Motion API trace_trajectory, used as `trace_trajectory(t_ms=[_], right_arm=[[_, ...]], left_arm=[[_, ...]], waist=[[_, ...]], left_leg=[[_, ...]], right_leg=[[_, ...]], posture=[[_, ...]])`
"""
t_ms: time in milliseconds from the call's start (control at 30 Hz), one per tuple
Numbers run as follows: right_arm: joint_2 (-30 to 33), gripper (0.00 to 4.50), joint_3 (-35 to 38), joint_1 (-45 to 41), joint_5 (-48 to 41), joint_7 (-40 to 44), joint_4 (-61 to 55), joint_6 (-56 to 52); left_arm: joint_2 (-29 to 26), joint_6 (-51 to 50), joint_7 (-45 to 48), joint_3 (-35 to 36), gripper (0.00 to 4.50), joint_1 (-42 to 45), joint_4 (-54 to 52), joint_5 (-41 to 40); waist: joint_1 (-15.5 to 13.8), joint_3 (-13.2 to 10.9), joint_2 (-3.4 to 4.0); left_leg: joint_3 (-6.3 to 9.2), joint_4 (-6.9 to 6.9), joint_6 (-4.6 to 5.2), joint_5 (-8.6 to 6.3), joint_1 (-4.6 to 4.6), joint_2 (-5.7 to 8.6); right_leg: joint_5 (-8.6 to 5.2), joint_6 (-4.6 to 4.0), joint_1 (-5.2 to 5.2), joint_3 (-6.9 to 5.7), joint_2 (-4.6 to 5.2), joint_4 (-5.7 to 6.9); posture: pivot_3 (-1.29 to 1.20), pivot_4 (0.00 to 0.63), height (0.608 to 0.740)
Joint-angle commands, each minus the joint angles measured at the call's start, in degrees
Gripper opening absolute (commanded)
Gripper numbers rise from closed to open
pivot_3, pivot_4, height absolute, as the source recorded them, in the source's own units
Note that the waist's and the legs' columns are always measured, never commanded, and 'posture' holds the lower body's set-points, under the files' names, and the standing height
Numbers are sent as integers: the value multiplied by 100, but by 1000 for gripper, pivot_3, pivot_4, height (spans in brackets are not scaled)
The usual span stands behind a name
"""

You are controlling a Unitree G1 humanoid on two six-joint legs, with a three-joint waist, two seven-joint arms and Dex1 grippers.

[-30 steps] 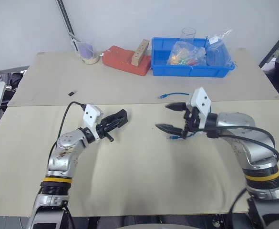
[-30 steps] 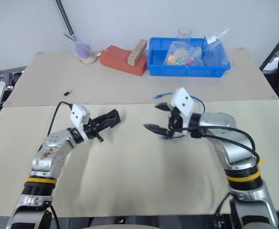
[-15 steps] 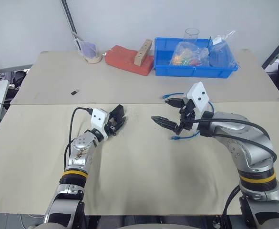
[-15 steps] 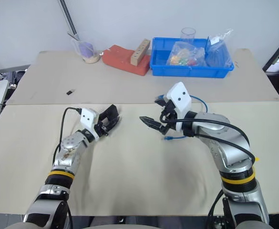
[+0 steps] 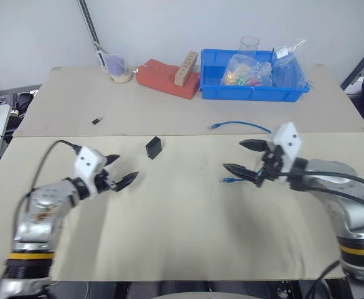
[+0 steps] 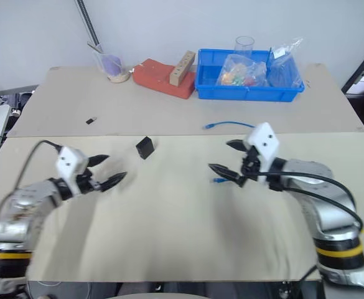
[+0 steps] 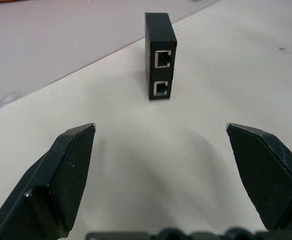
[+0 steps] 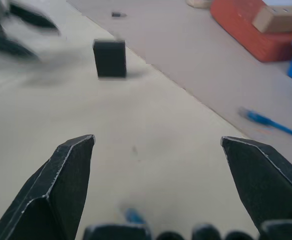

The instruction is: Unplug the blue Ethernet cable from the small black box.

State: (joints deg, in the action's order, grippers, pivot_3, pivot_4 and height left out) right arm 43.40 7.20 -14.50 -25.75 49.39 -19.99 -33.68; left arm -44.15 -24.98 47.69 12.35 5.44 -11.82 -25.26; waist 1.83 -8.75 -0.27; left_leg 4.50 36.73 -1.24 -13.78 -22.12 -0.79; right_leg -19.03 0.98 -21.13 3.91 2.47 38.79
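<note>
The small black box (image 5: pixel 154 147) stands on edge on the table, free of both grippers. Its two ports (image 7: pixel 160 72) show empty in the left wrist view. My left gripper (image 5: pixel 124 168) hovers open to the box's left and nearer to me, holding nothing. The blue Ethernet cable (image 5: pixel 241 124) lies loose on the table to the right. One plug (image 5: pixel 213 126) rests near the table seam and the other plug (image 5: pixel 227 181) lies just below my right gripper (image 5: pixel 234 156). That gripper is open and empty, and the arm hides the cable's middle.
At the back stand a blue bin (image 5: pixel 250 93) with bags, a red block (image 5: pixel 163 78) carrying a wooden piece (image 5: pixel 183 68), and a cup (image 5: pixel 116 67). A tiny black bit (image 5: pixel 97 120) lies at the far left. A seam (image 5: pixel 182 135) joins the two tabletops.
My left gripper opened, let go of the black box and drew back to the left; the box now stands alone. My right gripper moved right, staying open.
</note>
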Motion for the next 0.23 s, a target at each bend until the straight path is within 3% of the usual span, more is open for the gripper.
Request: trace_trajectory(t_ms=[33, 233], right_arm=[[280, 4500, 418, 186, -165, 376, 36, 282], [175, 4500, 384, 111, -74, 230, 182, 366]], left_arm=[[-662, -748, 481, 487, 4466, -30, -859, -712], [-793, -992, 491, 407, 4466, 225, -795, -771]], waist=[[2, 1, 4], [44, -1, 3]], left_leg=[[-4, -3, 0, 0, 4, 1], [-9, -13, 0, 0, 14, -3]], right_leg=[[0, 0, 5, 1, -1, -9], [-1, -1, 15, 4, -8, -19]], posture=[[0, 150, 740], [0, 150, 740]])
